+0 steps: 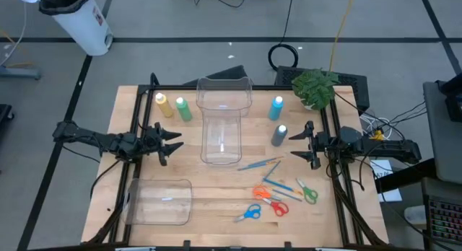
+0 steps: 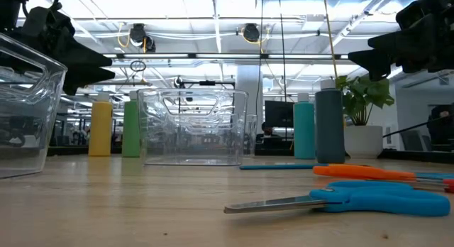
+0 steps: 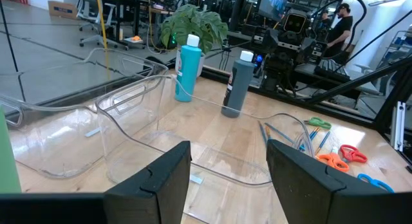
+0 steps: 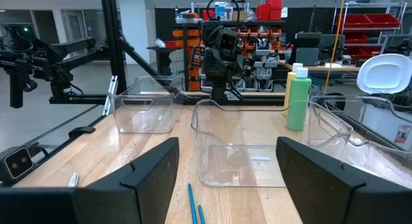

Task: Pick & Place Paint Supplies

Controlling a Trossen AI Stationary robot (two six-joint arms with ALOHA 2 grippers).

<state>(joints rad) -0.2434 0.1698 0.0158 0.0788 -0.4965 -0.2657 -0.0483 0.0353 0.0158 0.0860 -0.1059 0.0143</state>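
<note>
Paint supplies unsorted; left gripper and right gripper both partly open, empty.
Bottles at 10 and 2 o'clock, brushes at 4; risk: toppling a bottle, pinching scissors beside brushes.

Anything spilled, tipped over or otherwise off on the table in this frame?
Nothing stands out. The four paint bottles stand upright with caps on, two either side of the clear bin. Brushes and scissors lie loose but flat on the wood. Both the left gripper and right gripper hang open, holding nothing.
</note>
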